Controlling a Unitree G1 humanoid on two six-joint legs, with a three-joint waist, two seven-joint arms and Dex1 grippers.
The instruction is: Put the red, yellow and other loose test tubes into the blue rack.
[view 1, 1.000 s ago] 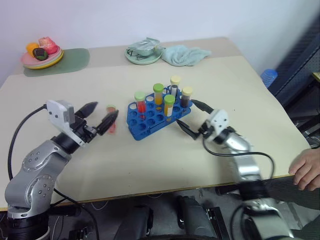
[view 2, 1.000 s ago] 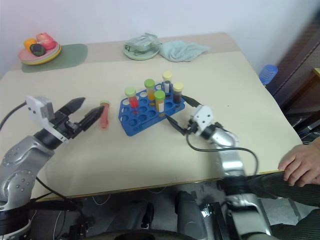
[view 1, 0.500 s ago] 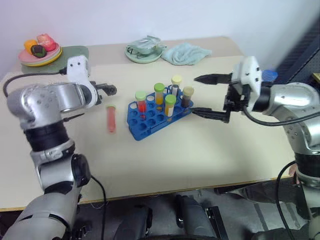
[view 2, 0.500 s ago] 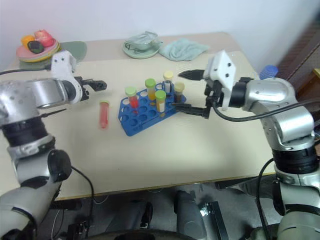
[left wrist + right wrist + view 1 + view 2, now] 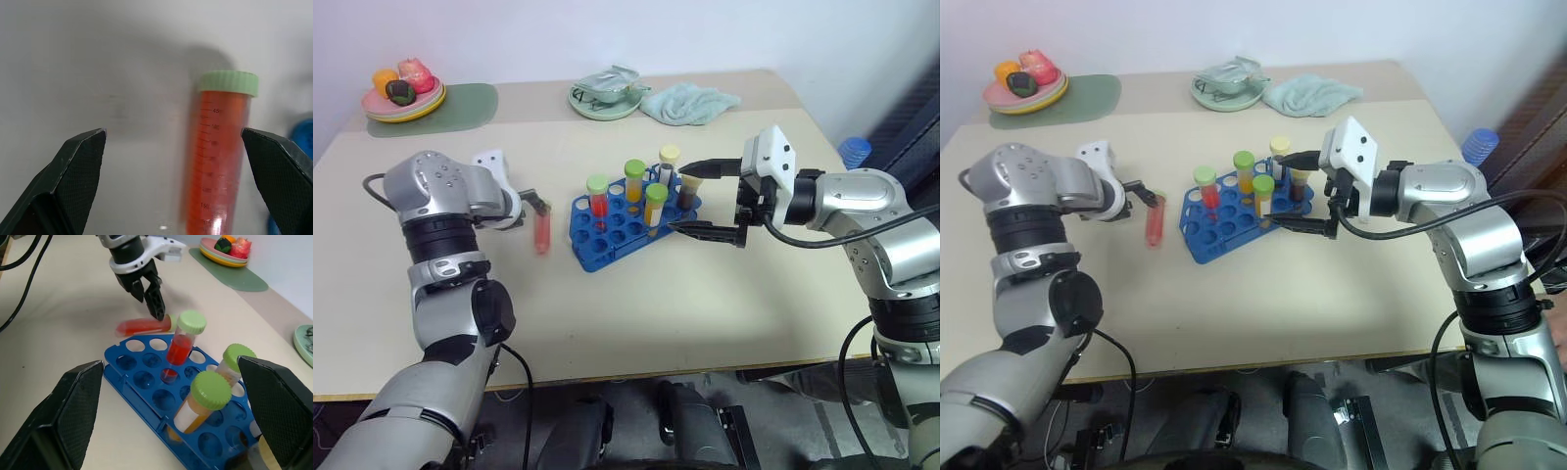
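Note:
A loose red test tube with a green cap lies flat on the table, left of the blue rack. My left gripper points down at the tube's capped end and is open. In the left wrist view its fingertips stand on either side of the red tube without touching it. The rack holds several upright capped tubes, among them a red one and a yellow one. My right gripper hovers open at the rack's right end, holding nothing.
A plate of fruit on a green mat sits at the back left. A green dish and a teal cloth lie at the back middle. A blue object stands beyond the table's right edge.
My left arm has swung forward and tipped its gripper down over the red tube. The right arm has risen from the table to hover beside the rack.

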